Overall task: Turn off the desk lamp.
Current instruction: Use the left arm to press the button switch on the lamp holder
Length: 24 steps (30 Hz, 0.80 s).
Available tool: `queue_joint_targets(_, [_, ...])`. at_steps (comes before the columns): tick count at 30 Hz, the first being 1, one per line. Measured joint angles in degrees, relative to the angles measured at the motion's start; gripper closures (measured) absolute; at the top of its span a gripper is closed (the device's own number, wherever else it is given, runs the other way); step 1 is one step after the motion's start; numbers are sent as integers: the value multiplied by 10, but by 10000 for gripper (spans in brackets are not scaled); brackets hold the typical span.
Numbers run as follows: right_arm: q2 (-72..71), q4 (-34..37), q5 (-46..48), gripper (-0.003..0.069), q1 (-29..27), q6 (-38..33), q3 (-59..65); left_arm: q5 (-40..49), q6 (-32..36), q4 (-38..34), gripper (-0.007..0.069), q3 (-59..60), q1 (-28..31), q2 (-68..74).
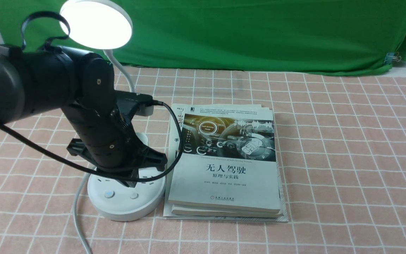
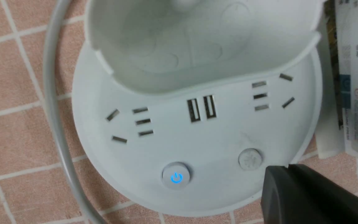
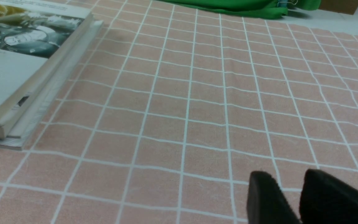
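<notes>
Desk lamp (image 1: pixel 125 206) lit at frame's upper left. Base judged stiff and steady. Glowing power button (image 2: pixel 176 177) best pressed lightly, not gripped. Left pincer (image 1: pixel 131 180) shut, holding nothing.

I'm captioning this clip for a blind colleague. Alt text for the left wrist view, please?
Close-up of the white lamp base: its power button glows blue beside a second button, plus sockets and two USB ports. The black left gripper tip lies close to the second button.
</notes>
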Motion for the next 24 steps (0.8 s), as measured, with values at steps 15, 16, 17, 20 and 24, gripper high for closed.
queue_joint_targets(15, [0,0,0,419,0,0,0,-1,-1,2,619,-5,0,66])
queue_joint_targets(16, [0,0,0,419,0,0,0,-1,-1,4,619,-5,0,61])
queue_joint_targets(17, [0,0,0,419,0,0,0,1,-1,6,619,-5,0,57])
queue_joint_targets(20, [0,0,0,419,0,0,0,9,-4,13,619,-5,0,17])
queue_joint_targets(24, [0,0,0,419,0,0,0,9,-5,13,619,-5,0,-8])
